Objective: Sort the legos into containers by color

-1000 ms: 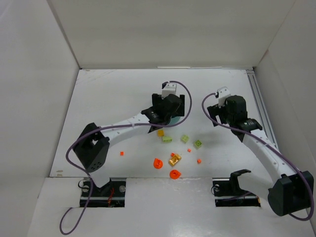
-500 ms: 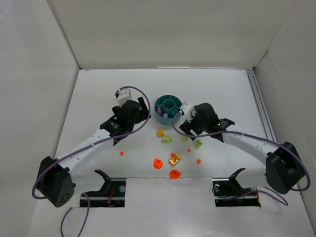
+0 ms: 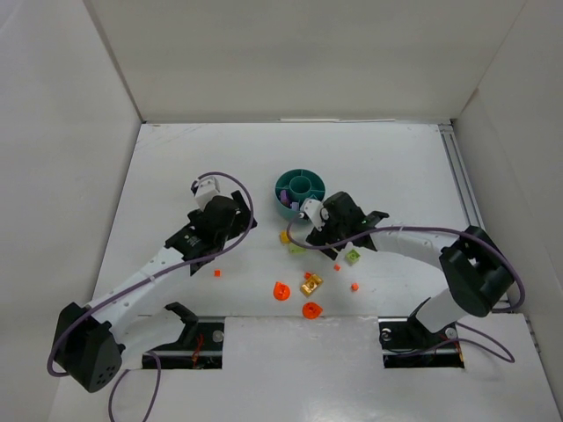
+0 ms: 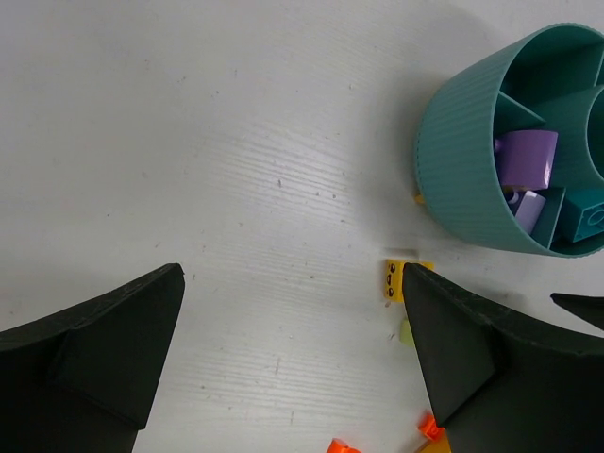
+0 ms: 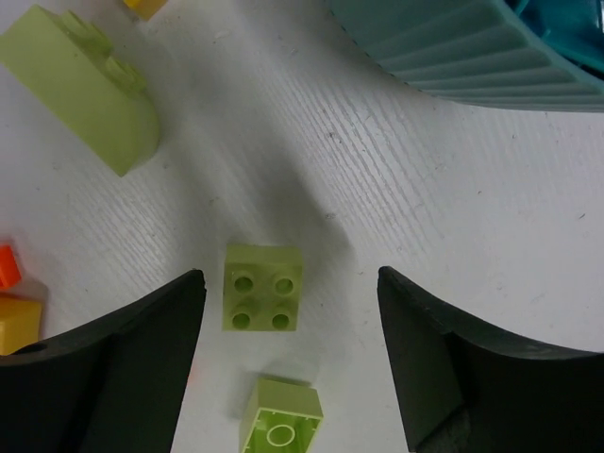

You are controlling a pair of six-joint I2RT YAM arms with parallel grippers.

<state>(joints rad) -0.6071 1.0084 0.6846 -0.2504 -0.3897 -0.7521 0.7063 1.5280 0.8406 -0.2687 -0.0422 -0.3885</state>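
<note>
Teal dish (image 4: 453, 160): far centre, within both arms' reach | left gripper (image 4: 293, 283): jaws wide, empty, left of dish, apparently waiting clear | right gripper (image 5: 286, 302): jaws apart, straddling for a pinch | lime green lego (image 5: 263, 300): flat on table (image 5: 528, 236), just near of dish, untouched.

We see white table top (image 3: 176, 167), fine streaky grain visible up close. White back wall (image 3: 299, 53) rises behind it. White left wall (image 3: 53, 158) and right wall (image 3: 519, 123) slant outward. Pale rail (image 3: 461, 189) runs along table's right edge. White ledge (image 3: 299, 369) nearest us, two dark cutouts (image 3: 217, 329) in it. Light even, shadows soft.
</note>
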